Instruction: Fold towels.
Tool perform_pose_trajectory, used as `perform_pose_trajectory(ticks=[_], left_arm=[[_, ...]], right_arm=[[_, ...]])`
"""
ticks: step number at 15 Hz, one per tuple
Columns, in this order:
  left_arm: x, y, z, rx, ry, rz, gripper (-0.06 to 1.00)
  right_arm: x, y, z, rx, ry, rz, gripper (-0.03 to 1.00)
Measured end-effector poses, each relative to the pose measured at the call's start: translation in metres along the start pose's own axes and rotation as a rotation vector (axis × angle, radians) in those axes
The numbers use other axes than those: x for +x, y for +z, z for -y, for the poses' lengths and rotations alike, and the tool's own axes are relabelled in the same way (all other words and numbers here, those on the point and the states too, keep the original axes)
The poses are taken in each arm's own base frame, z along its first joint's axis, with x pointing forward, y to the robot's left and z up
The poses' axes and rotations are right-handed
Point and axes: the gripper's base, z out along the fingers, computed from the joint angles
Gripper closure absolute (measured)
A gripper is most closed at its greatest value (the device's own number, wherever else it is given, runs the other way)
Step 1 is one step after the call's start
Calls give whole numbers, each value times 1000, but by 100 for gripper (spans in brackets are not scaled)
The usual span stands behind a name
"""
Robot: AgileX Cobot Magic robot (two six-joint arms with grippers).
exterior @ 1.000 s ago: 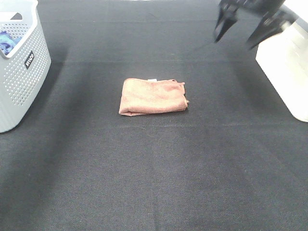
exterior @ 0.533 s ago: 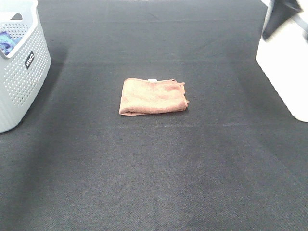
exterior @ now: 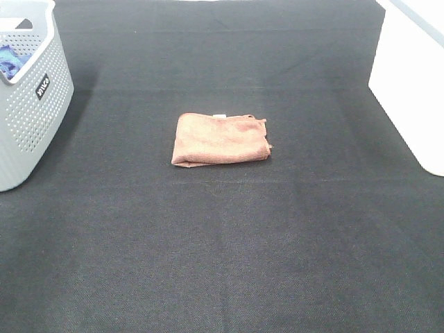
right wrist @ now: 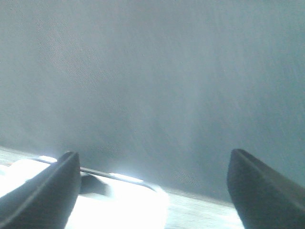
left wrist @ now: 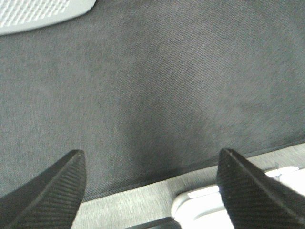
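Observation:
The reddish-brown towel [exterior: 220, 139] lies folded into a rectangle in the middle of the black table cloth [exterior: 229, 236], with a small white tag at its far edge. Neither arm shows in the exterior high view. My left gripper [left wrist: 151, 188] is open and empty, its two dark fingers spread over bare cloth near the table's edge. My right gripper [right wrist: 152, 188] is open and empty too, over bare cloth beside a white object; that view is blurred. The towel shows in neither wrist view.
A grey perforated basket [exterior: 28, 104] stands at the far left with something blue inside; its corner shows in the left wrist view [left wrist: 43, 14]. A white box [exterior: 413, 90] stands at the far right.
My right gripper was at the upper right of the exterior high view and has drawn back out of that view. The towel has not moved.

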Motion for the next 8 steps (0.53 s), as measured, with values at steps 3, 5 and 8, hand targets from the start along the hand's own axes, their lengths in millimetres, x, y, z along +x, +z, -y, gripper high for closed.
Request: perform_pose_trajectory(ticks=[3,5,8], left_arm=[[27,-6,-1,5,4,130,22],[41,-17,-2,6,44,276,22],[42,-18,3,45,162,340,22]], right_arm=[[41,-5,1,36,-31,92,18],[61,-13,0,43,-51,219,18],[78,-28,-3,49,-96,373,18]])
